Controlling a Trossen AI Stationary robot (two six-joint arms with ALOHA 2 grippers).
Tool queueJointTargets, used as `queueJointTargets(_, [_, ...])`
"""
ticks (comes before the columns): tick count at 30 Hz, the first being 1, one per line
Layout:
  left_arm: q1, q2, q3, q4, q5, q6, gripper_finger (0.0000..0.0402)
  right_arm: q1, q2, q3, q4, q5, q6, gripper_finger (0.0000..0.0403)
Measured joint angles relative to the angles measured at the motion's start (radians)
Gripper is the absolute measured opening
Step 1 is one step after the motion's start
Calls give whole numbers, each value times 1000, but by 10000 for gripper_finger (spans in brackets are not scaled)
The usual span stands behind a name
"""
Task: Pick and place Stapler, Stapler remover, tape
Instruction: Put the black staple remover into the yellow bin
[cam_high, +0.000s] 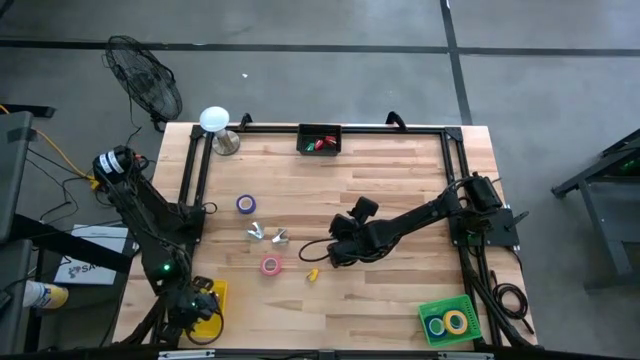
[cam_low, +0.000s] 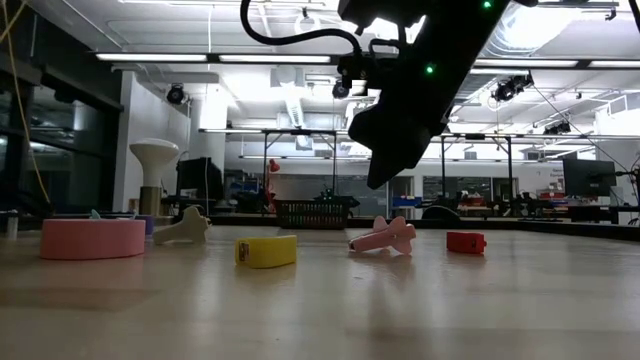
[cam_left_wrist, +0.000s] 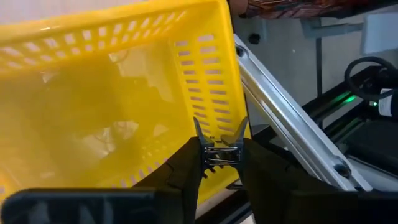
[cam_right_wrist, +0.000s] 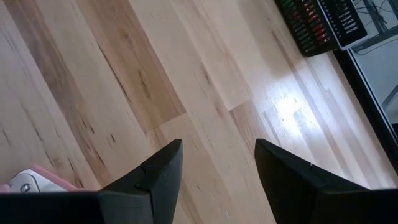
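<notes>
My left gripper (cam_left_wrist: 221, 163) is at the table's near left corner, over the yellow basket (cam_left_wrist: 112, 93), shut on a silver claw-like stapler remover (cam_left_wrist: 221, 144). My right gripper (cam_right_wrist: 217, 168) hangs open above the table's middle (cam_high: 336, 250), just right of the small pink stapler (cam_right_wrist: 28, 180), which lies on the wood (cam_low: 385, 237). Two more silver stapler removers (cam_high: 256, 232) (cam_high: 280, 236) lie left of centre. A pink tape roll (cam_high: 270, 265) and a purplish-blue one (cam_high: 246, 204) lie flat on the table. A small yellow piece (cam_high: 312, 273) lies near the stapler. My left gripper pinches the silver stapler remover between its two fingertips (cam_left_wrist: 198, 155), by the metal body below the two upturned claws (cam_left_wrist: 219, 154). The remover is lifted clear, its claws pointing away from the fingers, in front of the yellow basket's slotted wall.
A black basket (cam_high: 320, 140) with red and green items sits at the far edge. A green basket (cam_high: 448, 320) with yellow and blue tape rolls sits at the near right corner. A white-topped stand (cam_high: 214, 122) is at the far left corner. A small red piece (cam_low: 465, 241) lies beside the stapler.
</notes>
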Motion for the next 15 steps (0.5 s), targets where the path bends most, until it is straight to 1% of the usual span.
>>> queueJointTargets(4, [0, 0, 0, 27, 2, -11, 142, 0, 0, 0, 0, -15, -1, 193])
queueJointTargets(8, [0, -3, 2, 40, 24, -64, 176, 0, 0, 0, 0, -21, -4, 193])
queueJointTargets(11, [0, -3, 22, 3, 29, -67, 189, 0, 0, 0, 0, -21, -5, 193])
queueJointTargets(15, [0, -3, 56, -90, 2, -42, 193, 0, 0, 0, 4, -21, -7, 193])
